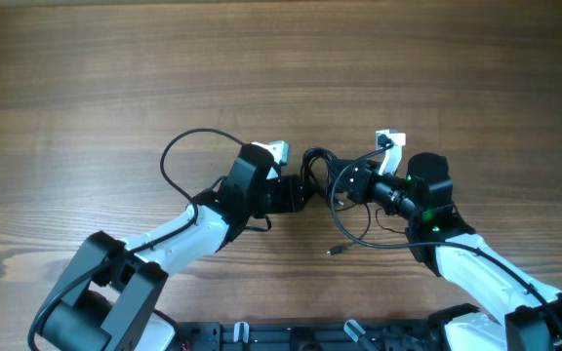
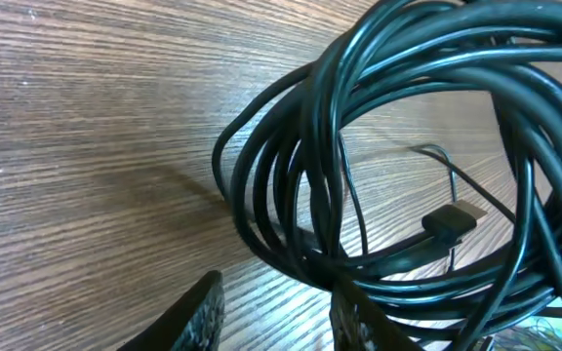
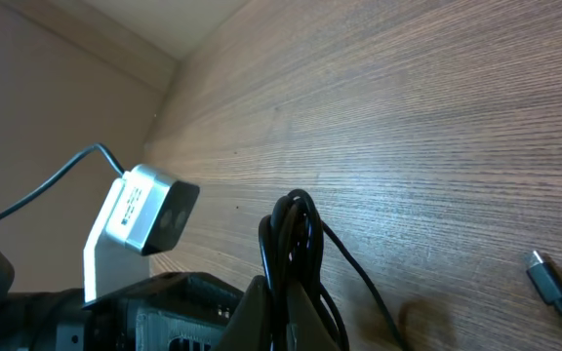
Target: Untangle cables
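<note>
The cables (image 1: pixel 317 166) form a knotted black clump at the table's middle, between my two grippers. Thin loops trail toward the front (image 1: pixel 364 242) and end in a small plug tip (image 1: pixel 332 252). My right gripper (image 1: pixel 344 183) is shut on a bundle of strands (image 3: pixel 296 234), which rise upright from its jaws (image 3: pixel 286 317). My left gripper (image 2: pixel 276 327) stands open at the clump's left side, with bare wood between its fingers. Its right finger (image 2: pixel 359 322) lies against the coil (image 2: pixel 305 166). A flat plug (image 2: pixel 454 220) hangs above the wood inside the coil.
A thicker black wire (image 1: pixel 179 146) loops out from the left arm to its white wrist camera (image 1: pixel 277 151). The right arm's white camera (image 1: pixel 390 139) sits behind the clump. The small plug tip (image 3: pixel 544 275) lies on the wood toward the front.
</note>
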